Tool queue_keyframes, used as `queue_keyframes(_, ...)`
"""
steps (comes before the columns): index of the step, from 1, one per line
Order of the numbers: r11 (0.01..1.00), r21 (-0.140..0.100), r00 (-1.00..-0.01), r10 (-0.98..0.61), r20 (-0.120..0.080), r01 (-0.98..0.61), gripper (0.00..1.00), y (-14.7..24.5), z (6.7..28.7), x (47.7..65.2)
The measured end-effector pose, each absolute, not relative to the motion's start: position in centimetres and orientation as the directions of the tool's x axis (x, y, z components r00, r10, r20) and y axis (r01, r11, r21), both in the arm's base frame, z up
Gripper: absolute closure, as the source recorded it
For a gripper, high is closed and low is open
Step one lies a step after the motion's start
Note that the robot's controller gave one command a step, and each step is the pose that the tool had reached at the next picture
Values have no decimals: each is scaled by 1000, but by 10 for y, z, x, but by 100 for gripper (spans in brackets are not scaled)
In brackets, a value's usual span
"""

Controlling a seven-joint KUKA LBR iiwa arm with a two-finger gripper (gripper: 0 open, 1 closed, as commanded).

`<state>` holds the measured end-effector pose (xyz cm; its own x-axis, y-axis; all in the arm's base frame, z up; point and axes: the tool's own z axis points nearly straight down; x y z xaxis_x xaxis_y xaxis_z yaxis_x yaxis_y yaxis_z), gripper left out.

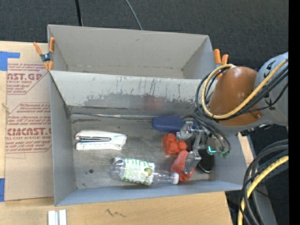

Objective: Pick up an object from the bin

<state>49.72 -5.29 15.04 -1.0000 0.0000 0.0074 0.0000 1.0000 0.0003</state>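
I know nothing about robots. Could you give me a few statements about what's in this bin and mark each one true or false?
1. A clear bottle with a green label lies on its side near the front wall of the bin. True.
2. The white oblong thing lies under the robot. False: it lies at the left, well apart from the arm.
3. A blue thing lies towards the back, near the orange-red things. True.
4. The arm reaches over the bin's left end. False: it is over the right end, above the orange-red things.
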Motion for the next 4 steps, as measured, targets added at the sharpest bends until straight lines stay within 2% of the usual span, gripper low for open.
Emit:
queue_keyframes(1,1000,0,-1000,0,0,0,0,-53,154,499)
queue_keyframes(2,1000,-2,-999,-30,-15,-30,0,-38,101,499)
queue_keyframes(3,998,1,-998,67,-3,67,100,4,72,492)
queue_keyframes(4,998,1,-998,67,-3,67,100,4,72,492)
